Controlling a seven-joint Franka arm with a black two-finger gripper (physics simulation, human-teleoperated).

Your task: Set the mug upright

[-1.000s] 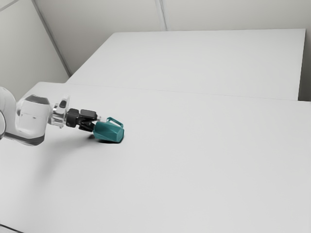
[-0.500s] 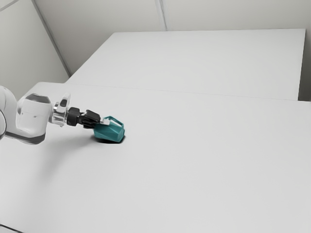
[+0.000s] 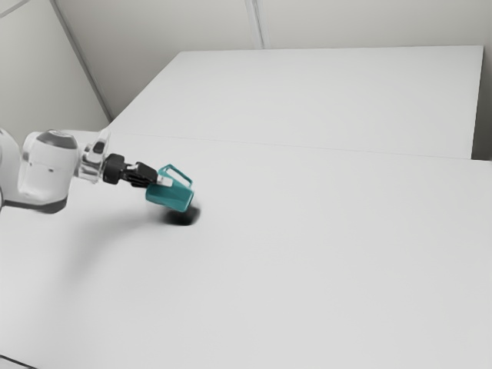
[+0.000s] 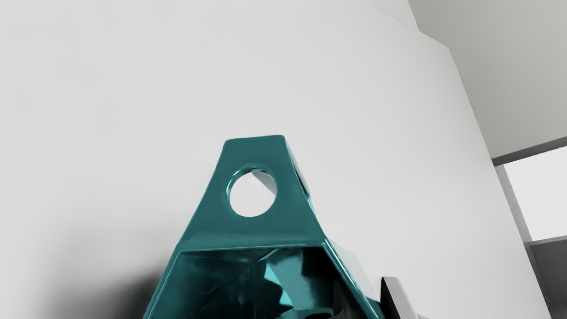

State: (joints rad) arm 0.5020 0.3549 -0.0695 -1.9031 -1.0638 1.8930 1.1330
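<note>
Grasps tilted teal mug (image 3: 171, 197) in pincer (image 3: 164, 182), handle (image 4: 259, 153) uppermost. Holds it above surface (image 3: 307, 269), inward from corner at exterior view's left.

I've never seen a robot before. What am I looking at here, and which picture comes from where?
The white machine is a robot arm; its black gripper works like a hand with two fingers. The exterior view comes from a camera beside the arm. The wrist view comes from a camera on the hand, looking toward the open mouth of a teal mug. The gripper holds that mug tilted, just above the pale table, with a dark shadow beneath it.
</note>
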